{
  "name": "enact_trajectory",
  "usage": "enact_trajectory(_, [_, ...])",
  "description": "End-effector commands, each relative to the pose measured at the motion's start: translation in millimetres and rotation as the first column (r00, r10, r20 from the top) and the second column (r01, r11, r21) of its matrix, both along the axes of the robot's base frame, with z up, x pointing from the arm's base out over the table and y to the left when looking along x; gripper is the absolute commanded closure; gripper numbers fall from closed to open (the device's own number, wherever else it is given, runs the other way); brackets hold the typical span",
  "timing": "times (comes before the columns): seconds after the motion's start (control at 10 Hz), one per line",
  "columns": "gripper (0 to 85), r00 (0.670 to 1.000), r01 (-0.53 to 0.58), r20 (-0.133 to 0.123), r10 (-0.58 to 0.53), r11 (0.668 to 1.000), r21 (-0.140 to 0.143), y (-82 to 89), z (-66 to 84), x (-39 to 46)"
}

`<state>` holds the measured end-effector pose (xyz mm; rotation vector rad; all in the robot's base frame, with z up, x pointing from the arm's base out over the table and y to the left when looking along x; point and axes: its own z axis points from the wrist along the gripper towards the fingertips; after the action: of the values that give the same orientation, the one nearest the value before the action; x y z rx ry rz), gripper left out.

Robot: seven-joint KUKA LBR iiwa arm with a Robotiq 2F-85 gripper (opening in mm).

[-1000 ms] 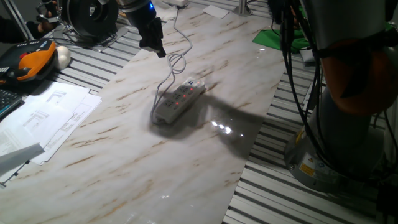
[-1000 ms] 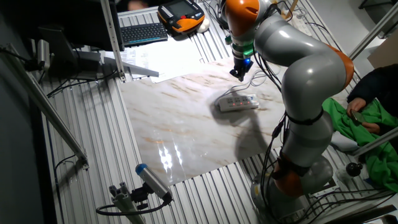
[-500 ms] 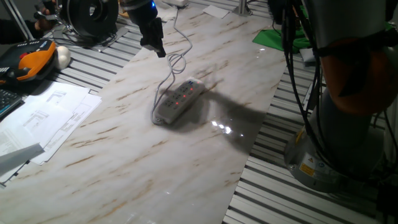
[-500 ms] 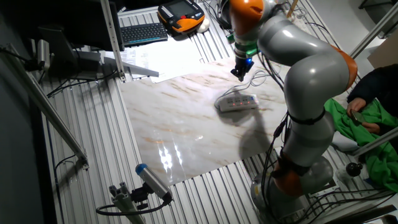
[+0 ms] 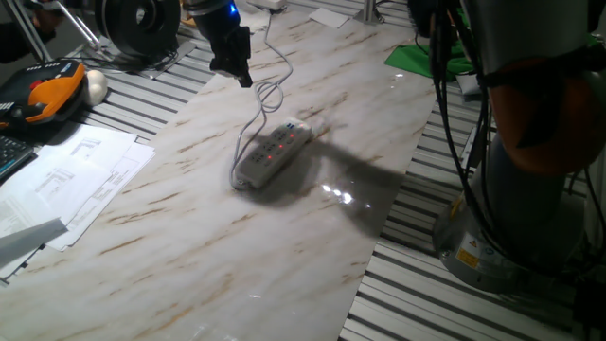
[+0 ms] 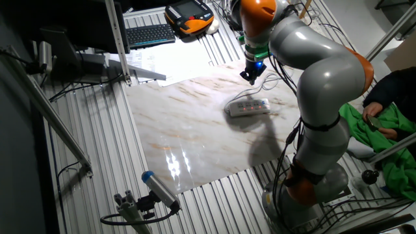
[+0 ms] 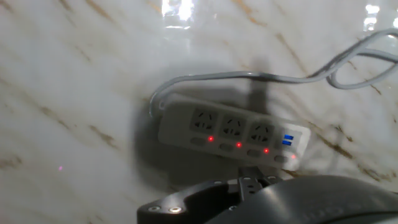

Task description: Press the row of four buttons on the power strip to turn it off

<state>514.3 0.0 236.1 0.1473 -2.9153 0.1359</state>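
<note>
The white power strip [image 5: 273,153] lies on the marble board, its thin cord [image 5: 258,109] looping toward the back. The hand view looks down on the power strip [image 7: 233,130]. Along its near edge runs the row of buttons [image 7: 239,146], with four red lights glowing beside them. My gripper [image 5: 239,74] hangs in the air behind the strip, over the cord and apart from it. In the other fixed view the gripper [image 6: 249,78] is above and behind the power strip [image 6: 248,107]. Both fixed views show the fingertips clearly.
An orange teach pendant [image 5: 43,90] and papers [image 5: 71,180] lie left of the board on the slatted table. A keyboard [image 6: 149,34] sits at the back. Green cloth [image 5: 426,59] lies at the far right. The arm's base [image 5: 530,199] stands at the right.
The arm's elbow has shifted slightly in the other fixed view. The hand stays almost where it was above the cord. The power strip has not moved.
</note>
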Motion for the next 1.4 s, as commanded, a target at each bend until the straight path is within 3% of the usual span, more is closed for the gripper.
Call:
enact_trajectory(0.0, [85.0,1.000,0.013,0.004,-0.013,1.000,0.014,0.0,-0.1,0.0])
enact_trajectory(0.1, [85.0,0.999,0.015,0.028,-0.017,0.998,0.061,0.0,-0.1,0.0])
enact_trajectory(0.2, [85.0,1.000,-0.006,0.026,0.005,0.999,0.053,0.0,-0.1,0.0])
enact_trajectory(0.3, [85.0,1.000,0.006,0.015,-0.007,0.998,0.068,0.0,-0.1,0.0])
enact_trajectory(0.5, [85.0,0.999,0.007,0.034,-0.008,0.999,0.046,0.0,-0.1,0.0])
enact_trajectory(0.6, [85.0,0.999,0.021,0.038,-0.024,0.998,0.065,0.0,-0.1,0.0])
enact_trajectory(0.8, [85.0,0.999,0.012,0.042,-0.014,0.998,0.056,0.0,-0.1,0.0])
enact_trajectory(1.1, [85.0,1.000,0.010,0.019,-0.011,0.999,0.043,0.0,-0.1,0.0])
enact_trajectory(1.3, [85.0,0.999,0.025,0.023,-0.025,0.999,0.027,3.0,-7.1,-8.8])
